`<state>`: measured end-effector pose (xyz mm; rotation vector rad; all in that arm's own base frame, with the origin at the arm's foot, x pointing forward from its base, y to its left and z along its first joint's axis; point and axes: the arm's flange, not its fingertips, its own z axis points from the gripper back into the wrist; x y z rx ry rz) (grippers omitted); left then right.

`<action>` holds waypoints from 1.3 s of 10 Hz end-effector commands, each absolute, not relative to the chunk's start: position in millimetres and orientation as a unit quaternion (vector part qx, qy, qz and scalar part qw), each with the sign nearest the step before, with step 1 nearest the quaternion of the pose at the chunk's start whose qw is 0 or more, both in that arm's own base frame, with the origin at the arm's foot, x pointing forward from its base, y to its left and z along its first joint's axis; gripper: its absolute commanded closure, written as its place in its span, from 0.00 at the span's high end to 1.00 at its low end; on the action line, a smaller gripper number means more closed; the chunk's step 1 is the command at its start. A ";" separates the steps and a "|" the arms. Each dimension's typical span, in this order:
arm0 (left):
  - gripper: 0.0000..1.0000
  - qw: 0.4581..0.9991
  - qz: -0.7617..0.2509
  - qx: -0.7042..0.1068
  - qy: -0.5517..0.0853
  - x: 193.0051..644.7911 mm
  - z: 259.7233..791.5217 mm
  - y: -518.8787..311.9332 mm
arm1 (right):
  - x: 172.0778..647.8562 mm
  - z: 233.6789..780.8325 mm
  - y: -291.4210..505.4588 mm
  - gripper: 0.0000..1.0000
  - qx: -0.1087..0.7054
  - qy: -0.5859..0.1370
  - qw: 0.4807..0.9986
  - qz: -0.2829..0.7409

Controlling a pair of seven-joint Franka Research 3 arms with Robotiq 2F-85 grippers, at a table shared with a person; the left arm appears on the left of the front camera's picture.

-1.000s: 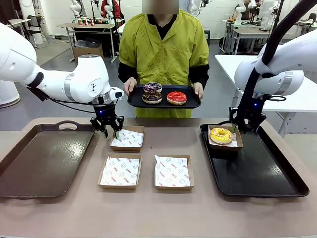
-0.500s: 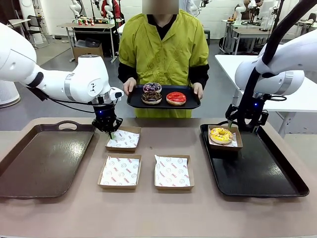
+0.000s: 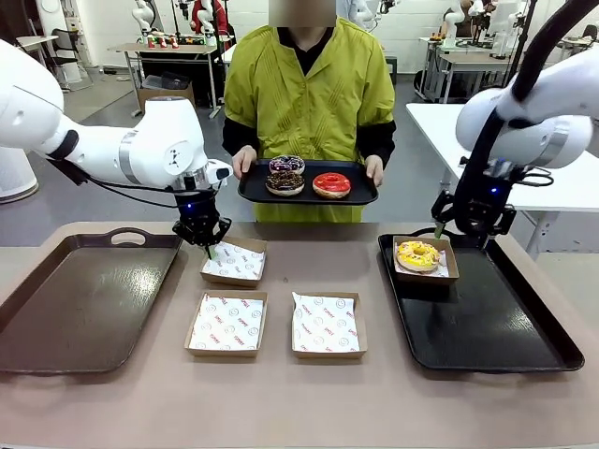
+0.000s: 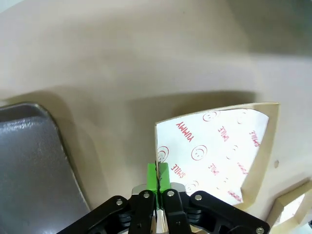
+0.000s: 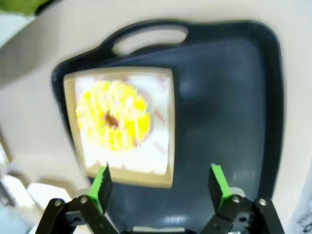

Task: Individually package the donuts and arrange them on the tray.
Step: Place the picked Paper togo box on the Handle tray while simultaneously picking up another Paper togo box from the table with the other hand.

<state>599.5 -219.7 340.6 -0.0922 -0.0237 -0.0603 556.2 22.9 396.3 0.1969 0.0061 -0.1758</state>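
Tan tabletop [image 3: 374, 393], front view: the left gripper [image 3: 208, 245] pinches the left side of an empty paper-lined box [image 3: 236, 264]. The right gripper [image 3: 464, 234] hangs spread beside the yellow donut [image 3: 418, 253], boxed on the black tray [image 3: 487, 323]. Three other donuts [image 3: 331, 184] sit on a tray [image 3: 363, 197] the person [image 3: 309, 94] holds. Left wrist view: green pads [image 4: 152, 174] clamp the box rim. Right wrist view: fingers [image 5: 101, 183] stand wide apart beside the yellow donut.
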 end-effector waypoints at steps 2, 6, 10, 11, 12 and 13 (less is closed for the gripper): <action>0.00 0.998 -0.012 -0.048 -0.024 583.1 411.4 -225.4 | 499.6 466.1 -54.6 1.00 0.274 0.072 0.956 -0.075; 0.00 0.998 -0.007 -0.043 -0.055 580.9 493.8 -240.0 | 454.2 524.8 -171.0 1.00 0.503 0.054 0.860 -0.064; 0.00 0.997 0.016 -0.027 -0.074 592.4 536.1 -267.2 | 446.4 480.7 -237.0 1.00 0.595 0.001 0.801 -0.067; 0.00 0.997 0.023 -0.023 -0.073 595.7 537.1 -269.8 | 445.0 462.3 -244.3 1.00 0.599 -0.004 0.798 -0.069; 0.00 0.997 0.028 -0.022 -0.069 599.6 535.8 -270.1 | 443.8 444.5 -249.4 1.00 0.603 -0.010 0.795 -0.071; 0.00 0.996 0.005 -0.040 -0.077 584.5 537.8 -261.4 | 443.2 428.5 -253.4 1.00 0.607 -0.005 0.791 -0.076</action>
